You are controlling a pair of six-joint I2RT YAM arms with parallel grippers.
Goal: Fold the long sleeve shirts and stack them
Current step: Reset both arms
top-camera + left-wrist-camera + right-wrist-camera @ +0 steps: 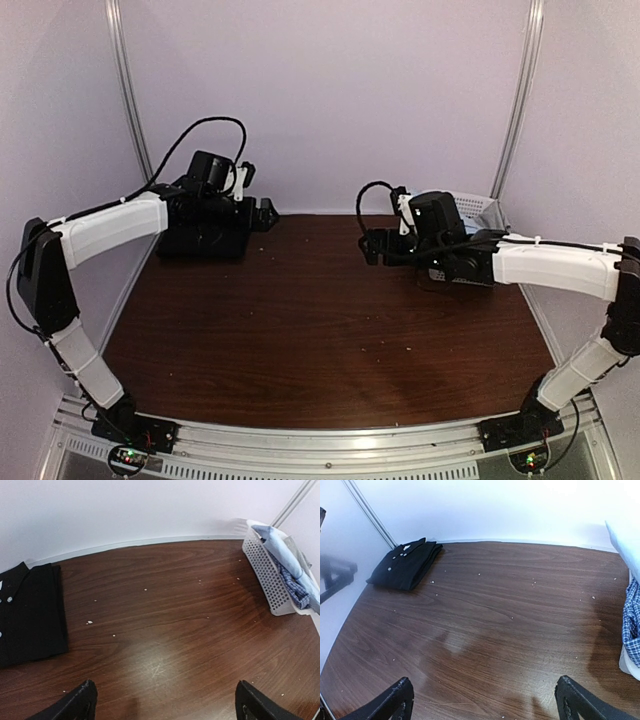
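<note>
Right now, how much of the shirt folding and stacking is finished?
Done: the plain black collared shirt lies folded at the far left. In hand: nothing; the left pincer and right pincer are open and empty. Left: the pale blue shirt, the blue-and-white checked shirt and a grey garment, bunched in the white plastic lattice basket.

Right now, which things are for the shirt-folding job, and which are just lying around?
For the job:
black shirt, folded, at the far left
pale blue shirt, in the white basket
blue checked shirt, in it too
grey garment, in it too

Just lying about:
white basket, only holding those three
pale crumbs on the table
</note>
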